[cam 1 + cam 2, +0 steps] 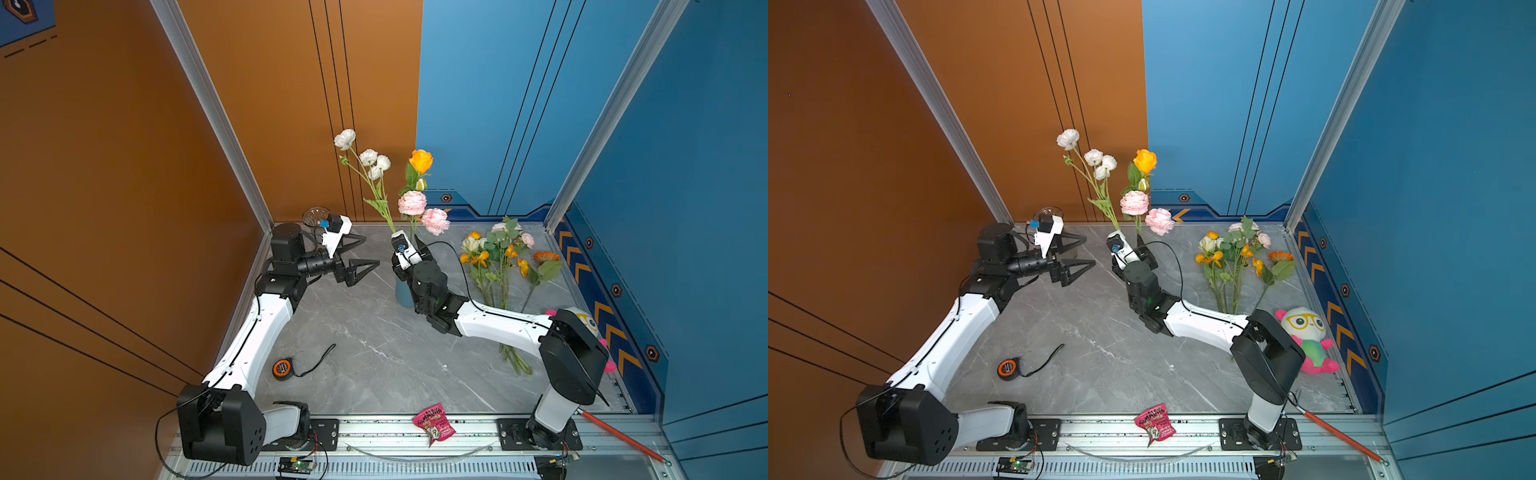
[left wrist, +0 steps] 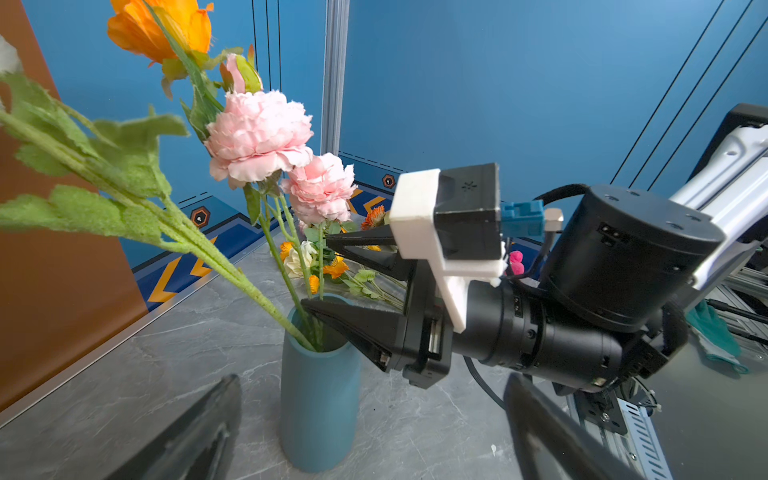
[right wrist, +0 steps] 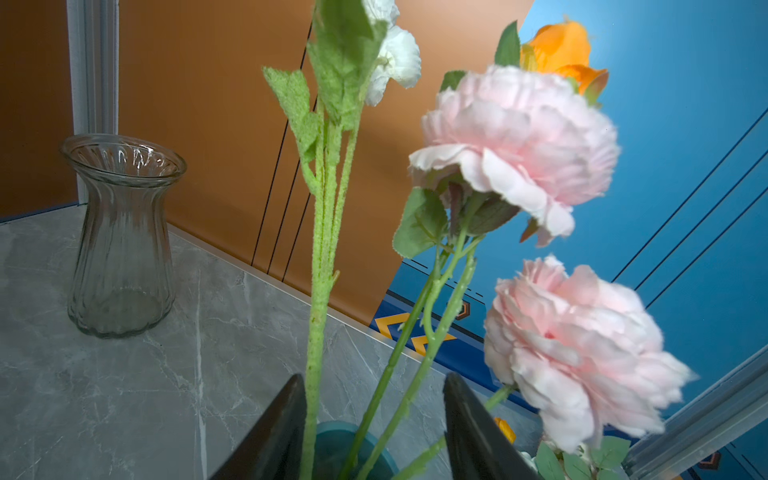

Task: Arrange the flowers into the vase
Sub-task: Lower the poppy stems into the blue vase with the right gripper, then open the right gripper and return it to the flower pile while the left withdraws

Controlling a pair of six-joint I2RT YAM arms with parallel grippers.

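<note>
Evidently to release them, the right gripper [image 2: 316, 270], fingers spread, straddles pink-bloomed green-stemmed flowers [image 2: 257, 133] seated in a teal cylindrical vase [image 2: 320, 395]; left gripper [image 1: 372, 249] idle, fingers spread.

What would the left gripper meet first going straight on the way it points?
Probably the right gripper, centred ahead of the left gripper in its wrist view; it sits above the blue vase's mouth.

Teal vase [image 2: 320, 399]; pink peonies [image 2: 257, 133], an orange rose [image 1: 421, 160] and white blooms [image 1: 345, 138], all on green stems [image 3: 318, 249]; grey worktop [image 1: 374, 332] veined like marble; clear ribbed glass vase [image 3: 120, 237]
</note>
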